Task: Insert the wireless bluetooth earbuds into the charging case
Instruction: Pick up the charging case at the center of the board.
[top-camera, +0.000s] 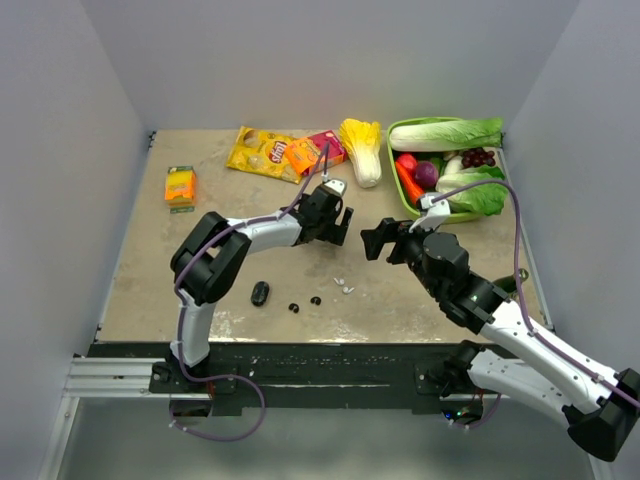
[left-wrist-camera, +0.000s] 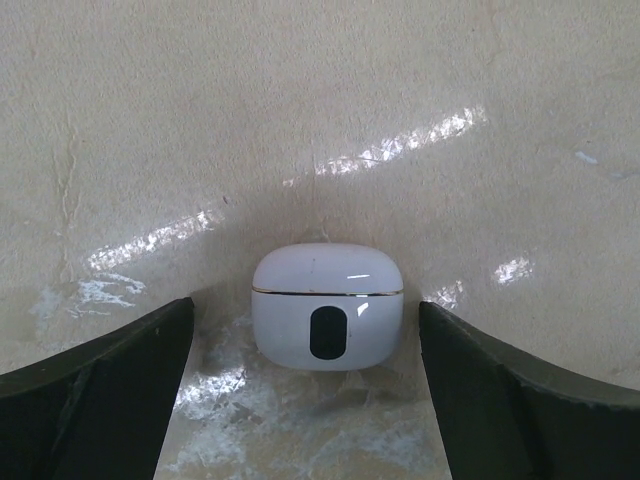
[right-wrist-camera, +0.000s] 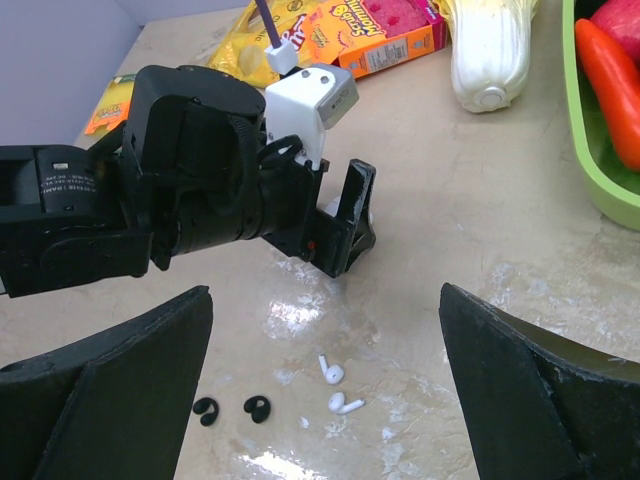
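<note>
Wireless bluetooth earbuds (right-wrist-camera: 333, 374), tiny, probably light and slick: best pinched across the rounded body, just ahead of the spread right end effector (right-wrist-camera: 325, 300).

The white charging case (left-wrist-camera: 327, 310) stands between the left claw's (top-camera: 343, 222) spread fingers, with bare tabletop (left-wrist-camera: 300, 120) on both flanks and beyond it. The right claw (top-camera: 374, 241) faces it with that claw's body across the way. Nearer, the white earbuds (right-wrist-camera: 333, 374) and black earbuds (right-wrist-camera: 257, 408) lie apart, with open tabletop around them.
</note>
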